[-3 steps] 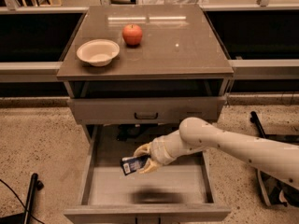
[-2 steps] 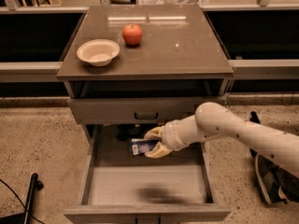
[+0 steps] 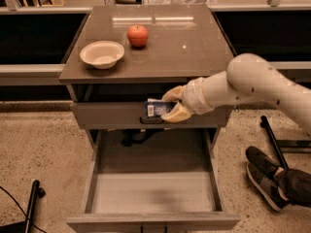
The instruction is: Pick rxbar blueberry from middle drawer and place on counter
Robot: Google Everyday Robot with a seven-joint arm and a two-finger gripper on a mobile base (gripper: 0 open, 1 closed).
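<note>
My gripper (image 3: 170, 104) is shut on the rxbar blueberry (image 3: 156, 108), a small dark blue bar with a pale label end. It holds the bar in the air in front of the closed top drawer, above the open middle drawer (image 3: 153, 192) and just below the counter's front edge. The middle drawer is pulled out and its grey floor is bare. The counter (image 3: 194, 47) is the glossy grey-brown top of the cabinet. My white arm reaches in from the right.
A pale bowl (image 3: 102, 54) and a red apple (image 3: 138, 35) sit on the counter's left and middle. A person's shoe (image 3: 265, 176) is on the floor at the right. Dark stand legs (image 3: 30, 205) lie at lower left.
The gripper has lifted the bar up out of the middle drawer to the height of the top drawer front, moving up and slightly right.
</note>
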